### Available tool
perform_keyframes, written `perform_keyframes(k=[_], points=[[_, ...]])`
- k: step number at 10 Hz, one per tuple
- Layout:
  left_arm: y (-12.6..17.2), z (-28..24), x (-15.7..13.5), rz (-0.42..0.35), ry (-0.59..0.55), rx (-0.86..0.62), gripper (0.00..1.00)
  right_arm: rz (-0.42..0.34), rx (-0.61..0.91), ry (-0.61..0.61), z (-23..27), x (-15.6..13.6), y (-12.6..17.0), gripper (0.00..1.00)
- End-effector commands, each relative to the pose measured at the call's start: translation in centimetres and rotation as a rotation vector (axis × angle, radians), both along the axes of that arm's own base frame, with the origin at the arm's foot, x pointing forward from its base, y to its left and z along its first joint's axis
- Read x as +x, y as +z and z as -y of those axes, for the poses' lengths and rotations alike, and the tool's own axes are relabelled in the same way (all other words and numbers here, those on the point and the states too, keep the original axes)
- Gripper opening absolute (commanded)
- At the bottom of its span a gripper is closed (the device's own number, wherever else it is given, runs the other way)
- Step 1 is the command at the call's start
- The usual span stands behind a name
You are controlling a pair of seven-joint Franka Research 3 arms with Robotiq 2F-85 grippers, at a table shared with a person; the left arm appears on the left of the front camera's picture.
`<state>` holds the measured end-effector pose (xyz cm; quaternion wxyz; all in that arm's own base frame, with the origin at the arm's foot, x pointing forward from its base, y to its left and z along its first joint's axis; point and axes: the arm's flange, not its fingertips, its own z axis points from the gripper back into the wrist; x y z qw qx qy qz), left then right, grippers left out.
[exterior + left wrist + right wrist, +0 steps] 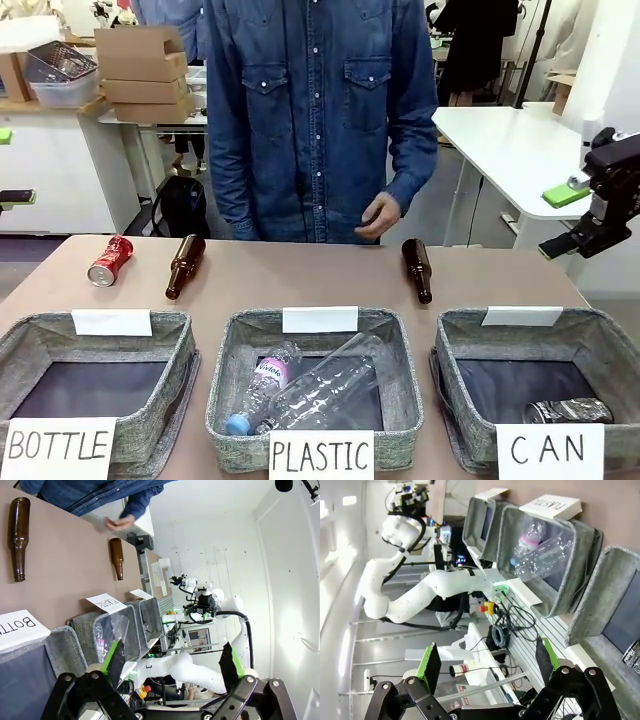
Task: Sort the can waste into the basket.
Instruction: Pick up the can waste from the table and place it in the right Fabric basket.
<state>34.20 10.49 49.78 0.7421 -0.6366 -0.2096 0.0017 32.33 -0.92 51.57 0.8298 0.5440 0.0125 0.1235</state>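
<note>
Brown tabletop (300, 275) viewed from the robot's side, with a person in a denim shirt (320, 110) standing at the far edge, one hand (378, 215) held just above it. Three grey fabric baskets line the near edge. The BOTTLE basket (180, 340) is at left, the PLASTIC basket (232, 350) is in the middle, and the CAN basket (600, 322) is at right.

The dark can (568, 411) lies on its side inside the CAN basket, toward its near right corner. The red can (109, 261) lies on its side at the far left of the tabletop, well apart from that basket.

Just beside the red can lies the left brown bottle (185, 265), and the right brown bottle (417, 269) lies past the middle. Clear plastic bottles (320, 385) lie in the PLASTIC basket.

The left claw (174, 652) is raised in the air, its fingers spread wide with nothing between them. The right claw (486, 655) is spread the same way and is also empty.
</note>
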Motion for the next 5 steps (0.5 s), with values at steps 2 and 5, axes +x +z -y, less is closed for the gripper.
perform_keyframes(k=[2,5], points=[[0.1,0.0,0.0,0.022,-0.006,-0.011,1.0,0.011,-0.006,0.012,0.6,0.0,0.0,1.0],[1.9,0.2,-0.6,0.085,-0.077,0.301,1.0,0.011,-0.006,0.012,0.6,0.0,0.0,1.0]])
